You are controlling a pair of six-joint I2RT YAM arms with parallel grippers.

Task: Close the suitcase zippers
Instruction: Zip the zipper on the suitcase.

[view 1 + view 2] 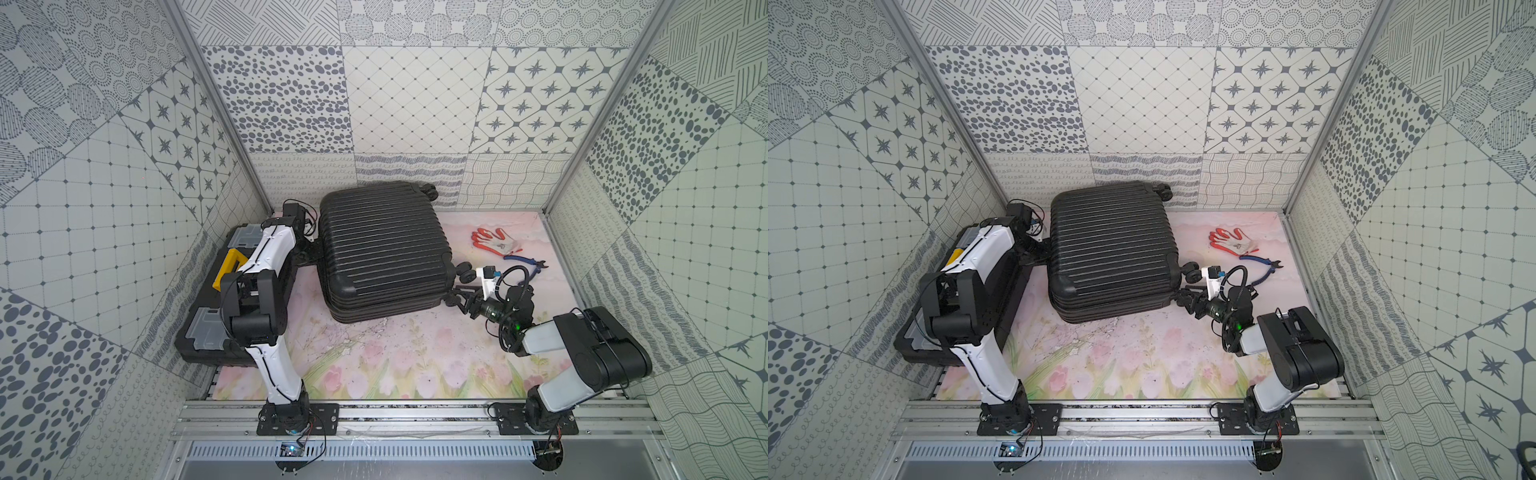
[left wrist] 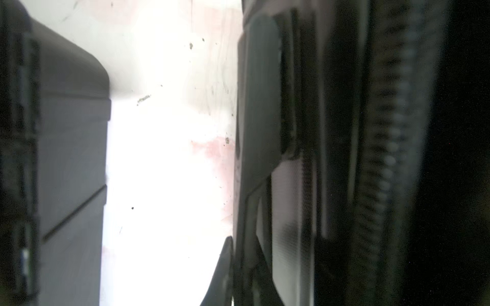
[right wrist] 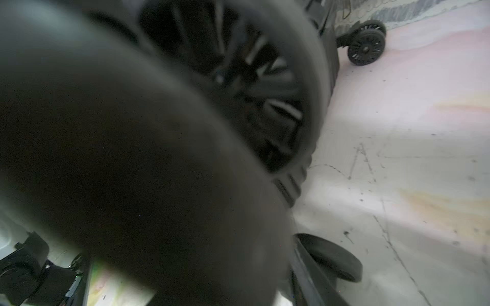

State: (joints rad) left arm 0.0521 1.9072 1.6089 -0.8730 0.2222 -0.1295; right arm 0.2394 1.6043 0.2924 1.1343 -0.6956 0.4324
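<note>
The flowery surface (image 1: pixel 374 365) fills the bottom middle of both top views. The black suitcase (image 1: pixel 382 249) lies flat on it in the middle of the frame. Its lid is down on the other half, so I think only the zipping is left to do. A black toolbox (image 1: pixel 195 349) with a yellow handle sits at the left edge, out of the way.

The left fingers (image 1: pixel 311 249) press at the suitcase's left side and are clenched tight. They may be pinching a zip pull, but I cannot tell. The right fingers (image 1: pixel 457 289) sit on either side of a wheel (image 3: pixel 265 100) at the lower right corner, maybe to keep the case from sliding. I cannot tell if they squeeze it.

A red and white glove (image 1: pixel 496 243) and blue pliers (image 1: pixel 525 262) lie right of the middle, not needed. The thin zip track (image 2: pixel 384 159) shows, blurry, at the right of the left wrist view.
</note>
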